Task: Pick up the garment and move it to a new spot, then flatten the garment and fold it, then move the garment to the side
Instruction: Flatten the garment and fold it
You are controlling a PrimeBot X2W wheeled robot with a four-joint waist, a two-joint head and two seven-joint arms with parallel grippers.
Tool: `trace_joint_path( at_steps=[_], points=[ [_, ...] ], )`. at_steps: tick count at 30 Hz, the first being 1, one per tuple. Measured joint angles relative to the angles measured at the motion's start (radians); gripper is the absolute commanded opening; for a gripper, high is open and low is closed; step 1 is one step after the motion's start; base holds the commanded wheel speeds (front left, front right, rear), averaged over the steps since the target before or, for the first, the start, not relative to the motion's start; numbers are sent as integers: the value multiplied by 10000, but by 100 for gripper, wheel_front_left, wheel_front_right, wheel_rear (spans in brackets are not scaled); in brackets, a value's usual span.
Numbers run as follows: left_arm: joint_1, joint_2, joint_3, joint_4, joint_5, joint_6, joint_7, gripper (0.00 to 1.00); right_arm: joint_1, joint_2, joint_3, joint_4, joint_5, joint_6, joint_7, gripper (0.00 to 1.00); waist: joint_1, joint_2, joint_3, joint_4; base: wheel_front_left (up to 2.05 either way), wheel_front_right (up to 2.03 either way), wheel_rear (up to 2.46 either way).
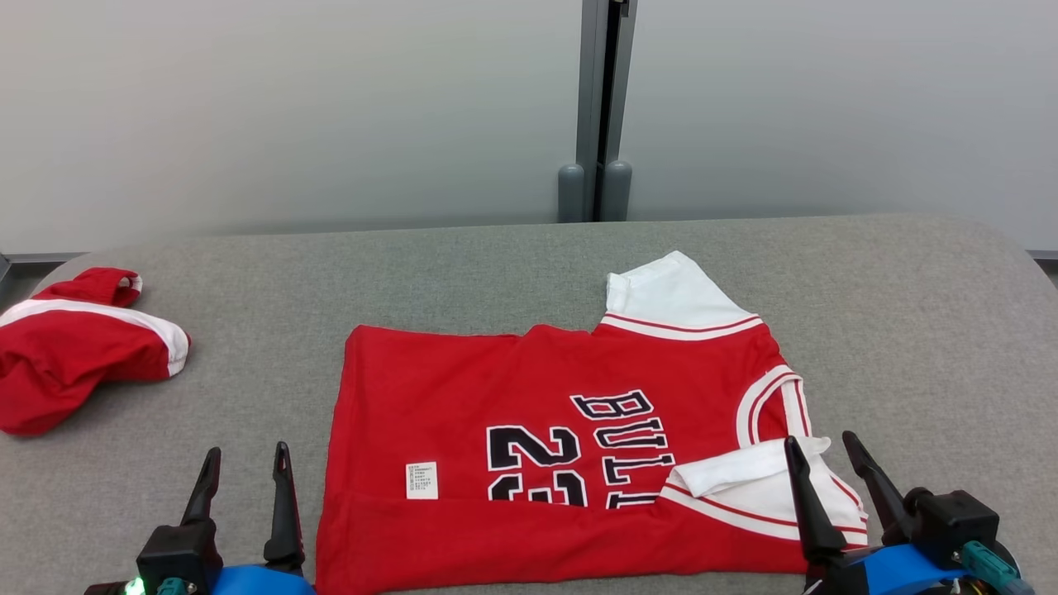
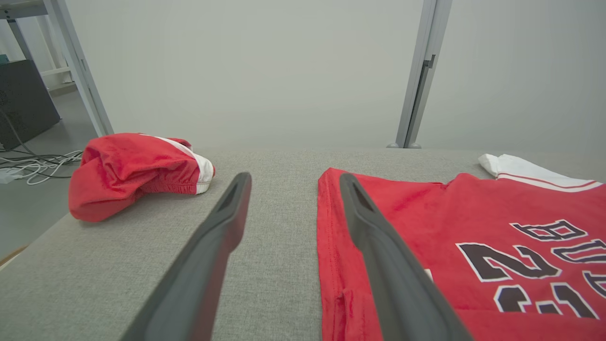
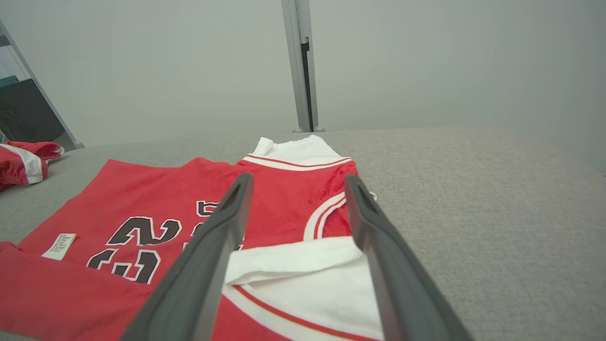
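Note:
The garment [image 1: 529, 388] is a red jersey with white sleeves and black lettering. It lies spread on the grey table, its near long edge folded up over the front so a white label shows. The jersey [image 2: 473, 227] also lies to the right in the left wrist view and the jersey [image 3: 156, 194] spreads across the left of the right wrist view. My left gripper [image 1: 245, 461] hovers open just off the jersey's left hem. My right gripper [image 1: 823, 448] is open above the near white sleeve [image 1: 744, 475]. Nothing is between either pair of fingers.
A second red and white garment [image 1: 70, 347] lies bunched at the table's left edge, seen too as a red heap [image 2: 132, 170]. The grey padded table [image 1: 926, 330] stretches bare to the right. A grey post [image 1: 597, 107] stands behind the far edge against pale wall panels.

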Motion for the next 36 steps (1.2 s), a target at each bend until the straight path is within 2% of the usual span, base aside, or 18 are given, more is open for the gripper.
trace_joint_path(
  at_steps=[31,36],
  points=[
    [-81,142,-155,109,-280,102,6,100,84,69,-2,56,-61,0,132,100,0,0,30,-20,0,0,0],
    [-1109,433,-221,284,-347,-245,305,100,-643,-209,253,165,-61,0,211,100,0,0,258,-19,0,0,0]
  ],
)
